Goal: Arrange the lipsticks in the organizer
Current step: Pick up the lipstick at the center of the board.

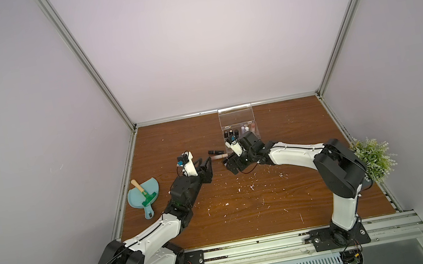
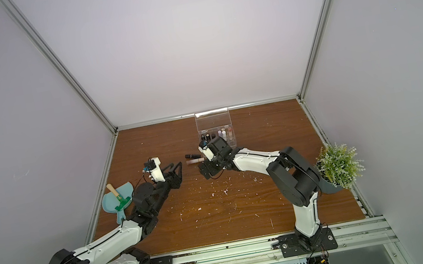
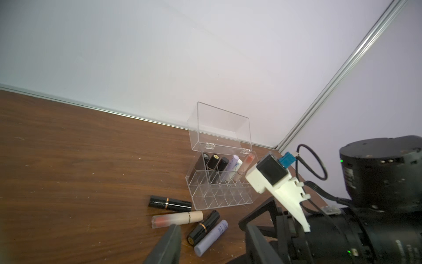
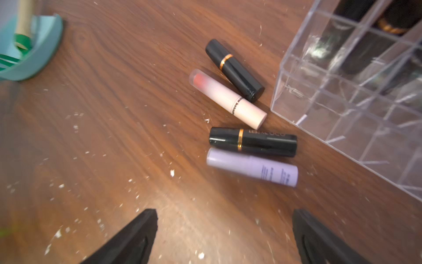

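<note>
The right end effector [image 4: 225, 230] hovers spread wide and empty. Four lipsticks [image 4: 253, 141] lie on the tabletop [image 4: 114, 137] just ahead of it, the lilac tube [image 4: 252, 166] nearest, beside the organizer [image 4: 319, 109]. The left end effector [image 1: 207, 163] is partly spread and empty.

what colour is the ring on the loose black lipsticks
Gold ring, clearest in the right wrist view.

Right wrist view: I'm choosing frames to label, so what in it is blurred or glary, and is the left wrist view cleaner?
Right wrist view: the lilac tube is smeared, the right gripper is out of focus, the organizer shows white glints. Left wrist view: cleaner, tubes and organizer sharp, only the left gripper blurred.
</note>
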Available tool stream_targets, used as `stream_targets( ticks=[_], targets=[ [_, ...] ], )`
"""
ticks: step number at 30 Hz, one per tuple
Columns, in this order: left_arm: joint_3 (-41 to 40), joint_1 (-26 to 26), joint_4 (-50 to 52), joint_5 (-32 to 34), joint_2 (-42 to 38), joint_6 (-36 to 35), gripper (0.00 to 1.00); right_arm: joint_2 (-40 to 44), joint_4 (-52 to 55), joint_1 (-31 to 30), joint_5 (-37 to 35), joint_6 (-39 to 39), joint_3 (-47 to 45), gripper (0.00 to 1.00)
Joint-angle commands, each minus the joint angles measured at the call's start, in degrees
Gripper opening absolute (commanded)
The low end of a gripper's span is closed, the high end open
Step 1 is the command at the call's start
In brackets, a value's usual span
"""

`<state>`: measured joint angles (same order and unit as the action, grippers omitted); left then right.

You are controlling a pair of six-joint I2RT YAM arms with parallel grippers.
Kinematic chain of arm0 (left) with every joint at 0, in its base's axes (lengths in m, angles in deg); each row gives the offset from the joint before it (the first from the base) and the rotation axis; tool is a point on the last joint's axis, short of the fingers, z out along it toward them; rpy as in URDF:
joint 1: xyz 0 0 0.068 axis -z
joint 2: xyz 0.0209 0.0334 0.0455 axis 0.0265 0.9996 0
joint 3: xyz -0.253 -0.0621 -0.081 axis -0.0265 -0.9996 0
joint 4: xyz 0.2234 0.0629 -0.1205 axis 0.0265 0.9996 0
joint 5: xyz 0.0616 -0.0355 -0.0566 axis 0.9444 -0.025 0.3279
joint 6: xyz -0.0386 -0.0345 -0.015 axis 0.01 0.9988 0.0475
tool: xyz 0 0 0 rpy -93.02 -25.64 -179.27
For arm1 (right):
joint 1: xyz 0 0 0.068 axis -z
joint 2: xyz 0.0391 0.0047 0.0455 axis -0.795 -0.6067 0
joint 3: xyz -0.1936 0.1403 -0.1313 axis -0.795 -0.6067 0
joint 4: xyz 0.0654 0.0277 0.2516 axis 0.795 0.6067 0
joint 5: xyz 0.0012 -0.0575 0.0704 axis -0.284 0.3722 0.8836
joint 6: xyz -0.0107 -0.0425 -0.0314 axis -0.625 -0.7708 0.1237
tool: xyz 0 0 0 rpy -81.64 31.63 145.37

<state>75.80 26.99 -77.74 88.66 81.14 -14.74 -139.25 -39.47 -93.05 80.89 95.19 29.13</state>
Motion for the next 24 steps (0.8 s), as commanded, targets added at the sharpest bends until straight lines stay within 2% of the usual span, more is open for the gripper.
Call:
stream_targets(
  ticks=[1,14,16,20,24],
  targets=[
    [-0.8,-0.9,-2.1,-0.3,-1.2,1.7,0.49,-3.5,3.7,0.1,-3.3,-1.1,5.5,0.99],
    [-0.8,-0.9,-3.1,-1.5,1.1,1.3,0.49,-7.1,7.6,-1.7,-6.7,-1.8,12.1,0.99],
    [-0.6,-1.0,-3.0,-1.6,1.0,1.3,0.49,-7.1,8.1,-1.9,-7.4,-1.7,11.9,0.98],
    [-0.6,-1.0,-2.7,-1.5,0.8,1.1,0.49,-5.2,8.3,-2.3,-9.1,-0.8,9.0,0.9],
    [-0.7,-1.1,-2.4,-1.5,0.4,1.0,0.49,-2.1,9.7,-2.4,-13.5,0.0,5.8,0.88]
  ],
)
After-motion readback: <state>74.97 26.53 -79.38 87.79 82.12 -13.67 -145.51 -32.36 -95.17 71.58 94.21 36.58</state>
